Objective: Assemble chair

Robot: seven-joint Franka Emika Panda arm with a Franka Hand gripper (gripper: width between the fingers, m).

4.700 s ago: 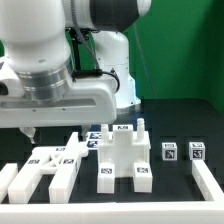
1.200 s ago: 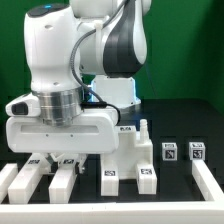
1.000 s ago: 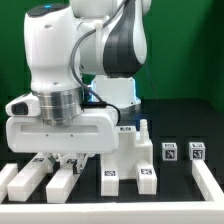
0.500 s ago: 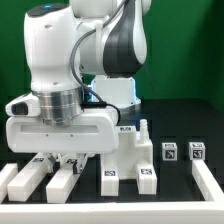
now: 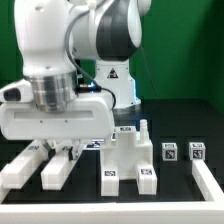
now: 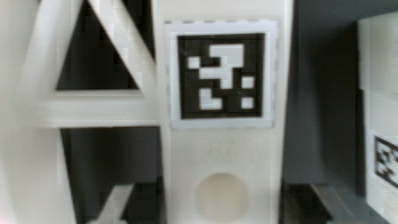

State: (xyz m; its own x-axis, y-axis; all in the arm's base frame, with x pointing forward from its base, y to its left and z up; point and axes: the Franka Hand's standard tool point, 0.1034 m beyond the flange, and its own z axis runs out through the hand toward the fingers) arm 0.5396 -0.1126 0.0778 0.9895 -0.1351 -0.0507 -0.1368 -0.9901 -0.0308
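Here, fingers (image 5: 70,149) tight on the chair's tagged white side frame (image 6: 222,160).

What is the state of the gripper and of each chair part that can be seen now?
gripper: shut on the frame part, fingers on both sides of one bar.
frame part: held by the gripper; whether it touches the table cannot be told.
stepped part: stands upright on the table, free of the gripper.
inner small block: lies loose on the table.
outer small block: lies loose on the table, apart from the inner one.
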